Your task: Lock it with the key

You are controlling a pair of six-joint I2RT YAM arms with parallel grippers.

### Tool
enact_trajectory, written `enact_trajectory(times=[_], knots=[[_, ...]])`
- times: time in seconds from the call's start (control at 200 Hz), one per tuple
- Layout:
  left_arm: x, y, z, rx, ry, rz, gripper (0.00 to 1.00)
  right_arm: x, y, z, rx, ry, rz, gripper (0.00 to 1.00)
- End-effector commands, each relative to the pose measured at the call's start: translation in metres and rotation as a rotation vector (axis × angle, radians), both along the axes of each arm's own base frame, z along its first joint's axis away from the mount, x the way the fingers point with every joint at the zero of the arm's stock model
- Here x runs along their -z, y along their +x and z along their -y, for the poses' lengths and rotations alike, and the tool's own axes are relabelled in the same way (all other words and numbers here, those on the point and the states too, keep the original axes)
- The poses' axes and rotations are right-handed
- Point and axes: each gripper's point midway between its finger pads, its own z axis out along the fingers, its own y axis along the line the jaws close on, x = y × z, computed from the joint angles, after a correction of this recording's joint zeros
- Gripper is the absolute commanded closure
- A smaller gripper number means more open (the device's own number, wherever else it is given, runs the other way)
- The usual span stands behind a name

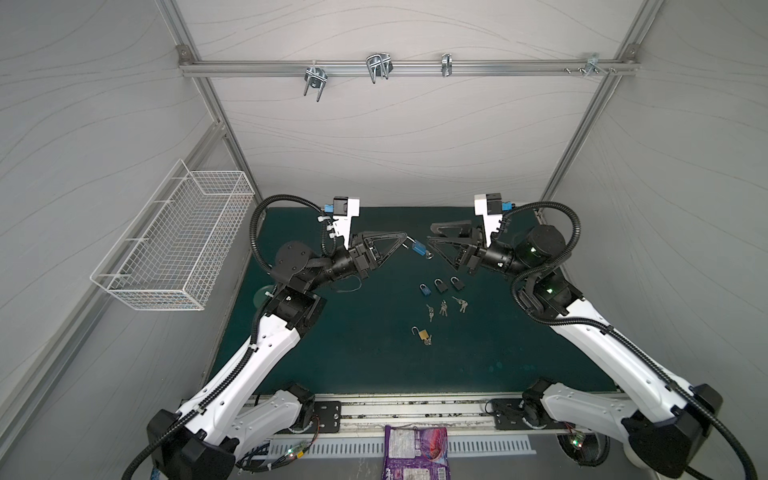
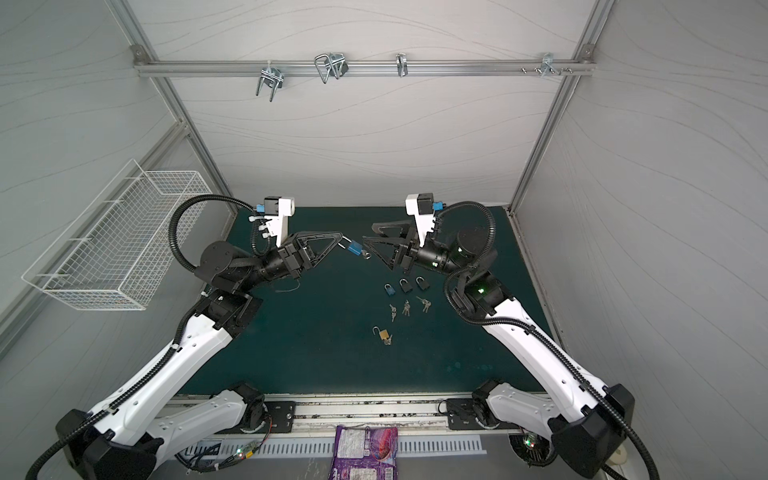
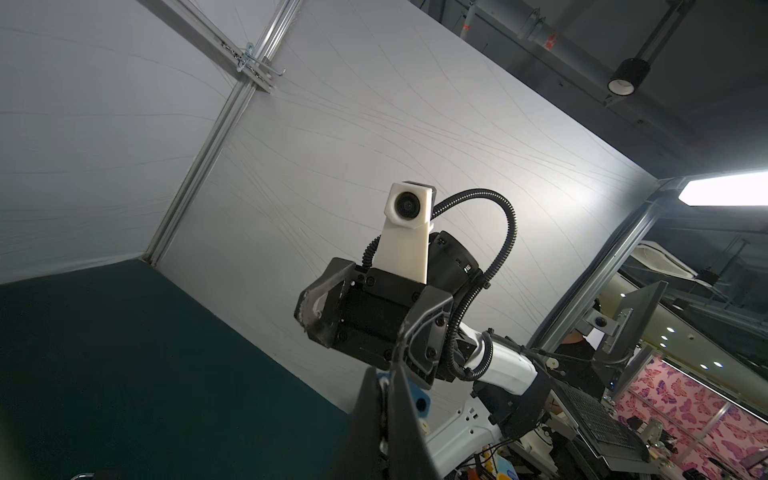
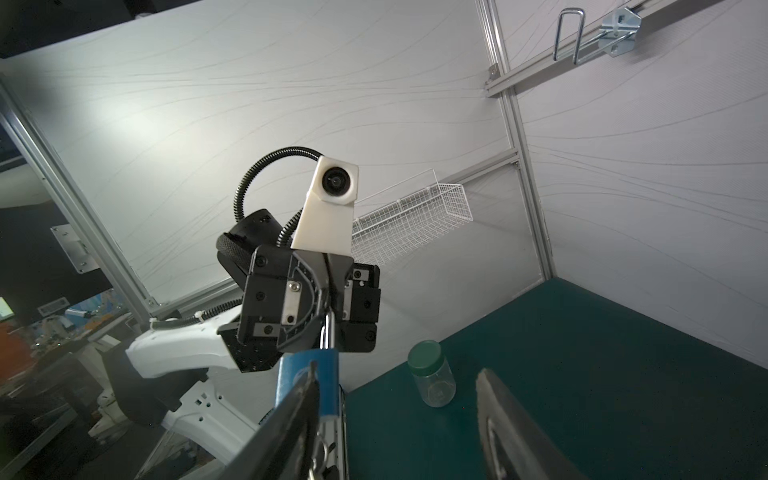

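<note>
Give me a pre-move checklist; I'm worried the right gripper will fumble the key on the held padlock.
1. Hold: left gripper shut on the padlock by its shackle: ok.
2. Padlock up off the mat: ok.
3. The right gripper open: ok.
4. The key ring hangs at the padlock's base: ok; key fully seated: cannot tell.
5. Padlock centred between the right fingers: not ok; in the right wrist view it lies by one finger.
6. Shackle pushed home: cannot tell.
</note>
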Motion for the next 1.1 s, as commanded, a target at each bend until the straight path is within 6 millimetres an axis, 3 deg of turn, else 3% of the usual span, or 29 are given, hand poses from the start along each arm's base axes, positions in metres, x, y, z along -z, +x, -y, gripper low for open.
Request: enact_trajectory(times=[0.0,0.285,0.565,1.095], knots=[[-0.028,-0.017,-0.004,0.037,-0.064,0.095,1.00,-0.029,-0.020,-0.001,-0.072,0.069,-0.001,0.40],[-0.033,-0.020,-0.004,0.054,-0.065,0.109,1.00,-0.010,-0.033,-0.015,-0.146,-0.009,-0.032,0.44],[-0.035,-0.020,-0.002,0.060,-0.077,0.113,1.00,-0.007,-0.035,-0.019,-0.176,-0.031,-0.046,0.53],[-0.035,-0.020,-0.002,0.060,-0.084,0.111,1.00,-0.010,-0.037,-0.019,-0.180,-0.026,-0.023,0.94]])
